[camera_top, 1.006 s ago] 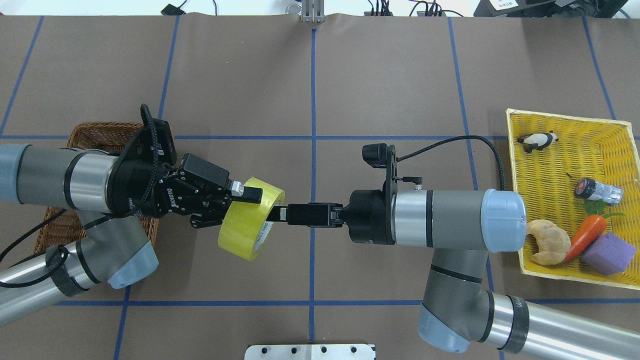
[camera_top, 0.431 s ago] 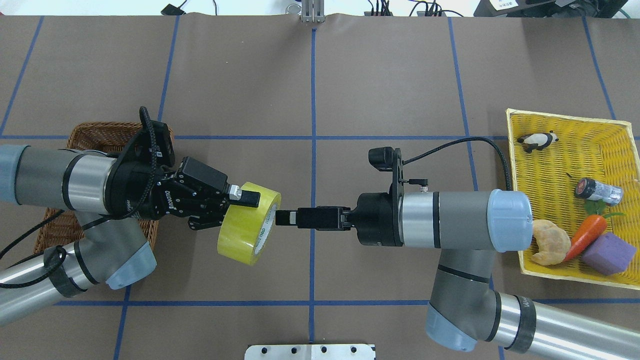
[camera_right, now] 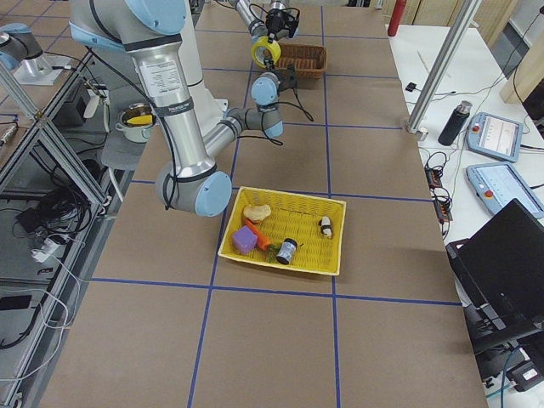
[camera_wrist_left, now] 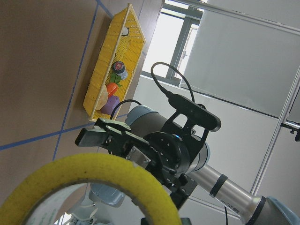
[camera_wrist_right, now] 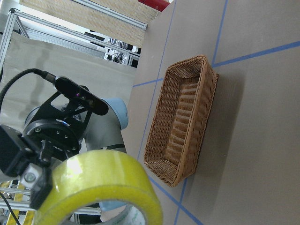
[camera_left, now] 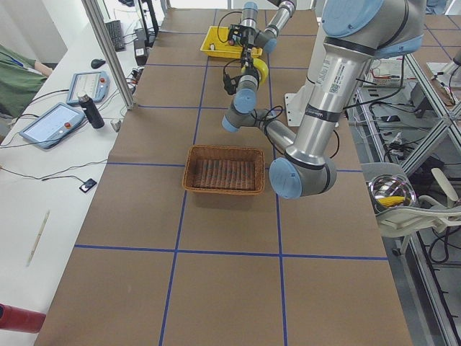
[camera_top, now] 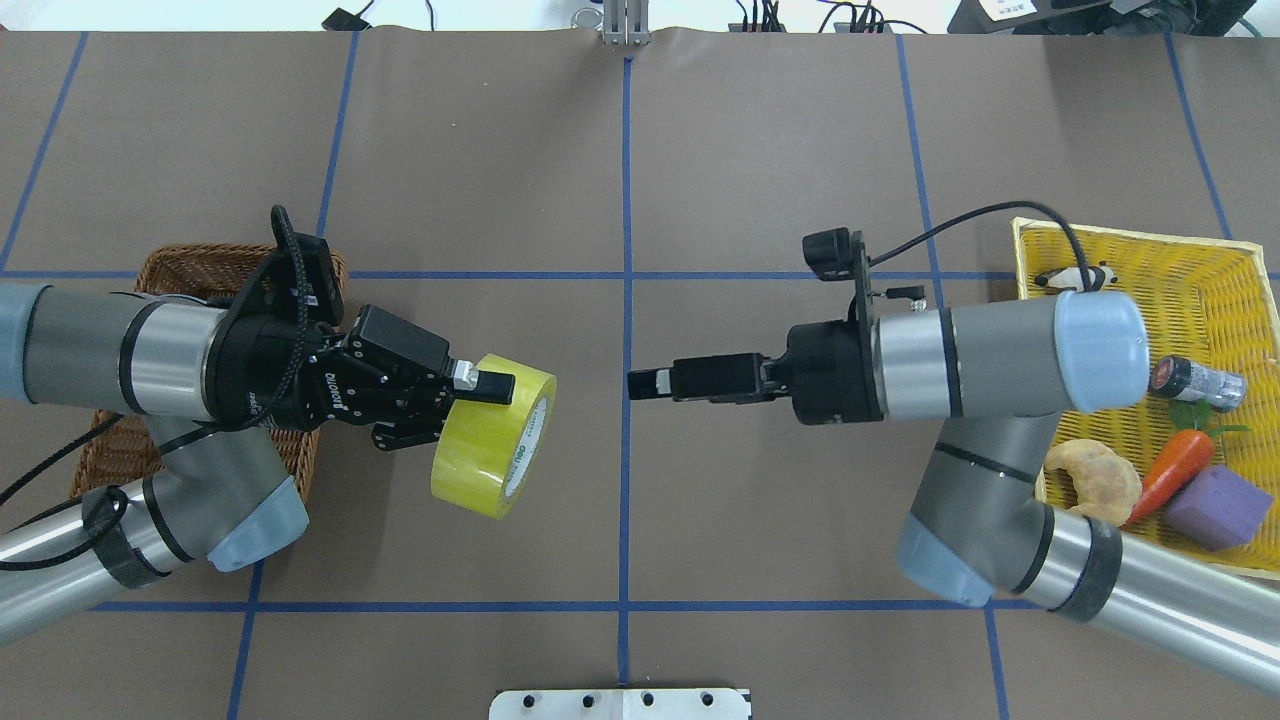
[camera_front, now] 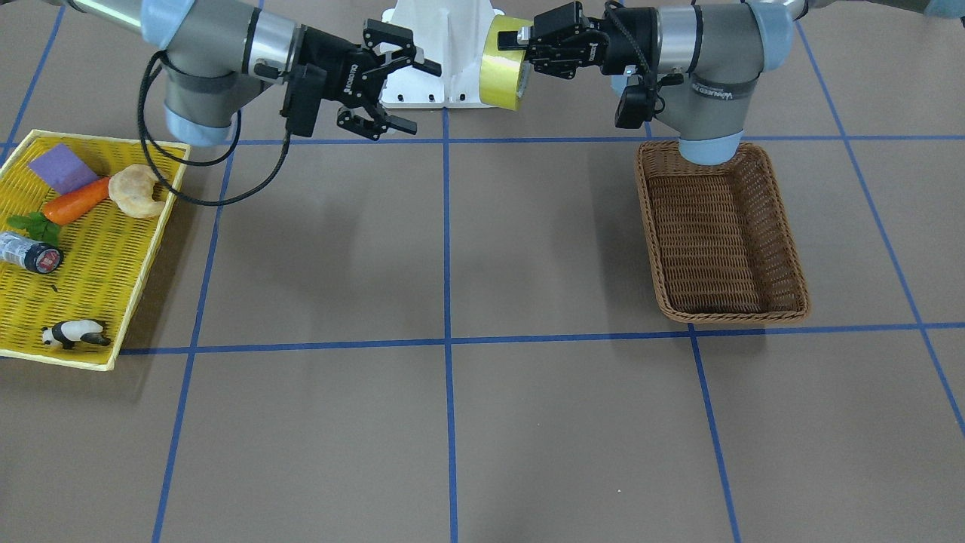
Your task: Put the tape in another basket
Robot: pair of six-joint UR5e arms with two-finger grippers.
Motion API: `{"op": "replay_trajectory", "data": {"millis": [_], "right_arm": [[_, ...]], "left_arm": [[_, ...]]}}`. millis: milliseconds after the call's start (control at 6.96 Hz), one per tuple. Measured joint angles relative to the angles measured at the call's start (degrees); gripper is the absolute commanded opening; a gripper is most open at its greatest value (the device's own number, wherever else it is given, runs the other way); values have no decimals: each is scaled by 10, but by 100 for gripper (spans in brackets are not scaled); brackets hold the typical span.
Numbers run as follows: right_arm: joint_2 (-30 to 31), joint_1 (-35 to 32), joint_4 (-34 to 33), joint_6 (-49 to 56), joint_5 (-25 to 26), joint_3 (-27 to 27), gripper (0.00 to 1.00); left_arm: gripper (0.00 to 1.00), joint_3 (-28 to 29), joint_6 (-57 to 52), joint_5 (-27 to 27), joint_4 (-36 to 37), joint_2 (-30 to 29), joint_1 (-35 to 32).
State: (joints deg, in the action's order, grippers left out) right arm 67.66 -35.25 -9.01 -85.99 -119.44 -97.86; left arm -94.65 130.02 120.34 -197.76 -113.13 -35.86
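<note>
The tape (camera_top: 495, 440), a wide yellow roll, hangs above the table in my left gripper (camera_top: 488, 398), which is shut on the roll's wall with one finger over its top. It also shows in the front view (camera_front: 503, 68) and in both wrist views (camera_wrist_left: 89, 176) (camera_wrist_right: 105, 185). The dark brown wicker basket (camera_front: 788, 241) sits empty under my left arm; in the overhead view it shows on both sides of the arm. My right gripper (camera_top: 645, 384) is open and empty, its fingers spread (camera_front: 413, 95), a hand's width right of the tape.
A yellow mesh tray (camera_top: 1100, 300) at the table's right end holds a panda figure (camera_top: 1075, 282), a small bottle (camera_top: 1195, 380), a carrot (camera_top: 1175, 470), a croissant (camera_top: 1095, 482) and a purple block (camera_top: 1215, 508). A white mount (camera_front: 445, 45) stands between the arms.
My right gripper has pulled back to the right, away from the tape it was touching a second ago. My left gripper, with the tape, has shifted slightly left.
</note>
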Motion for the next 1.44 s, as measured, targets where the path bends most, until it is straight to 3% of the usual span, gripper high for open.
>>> {"op": "replay_trajectory", "data": {"millis": [144, 431, 862, 1437], "right_arm": [[1, -65, -2, 15, -62, 28, 100], [-1, -167, -47, 111, -119, 71, 100], [-5, -290, -266, 365, -136, 75, 100], [-1, -385, -596, 691, -136, 80, 100]], "left_arm": [[0, 3, -14, -2, 7, 0, -20], [0, 1, -77, 1, 57, 1, -88], [0, -32, -300, 0, 194, 51, -209], [0, -101, -634, -16, 514, 136, -295]]}}
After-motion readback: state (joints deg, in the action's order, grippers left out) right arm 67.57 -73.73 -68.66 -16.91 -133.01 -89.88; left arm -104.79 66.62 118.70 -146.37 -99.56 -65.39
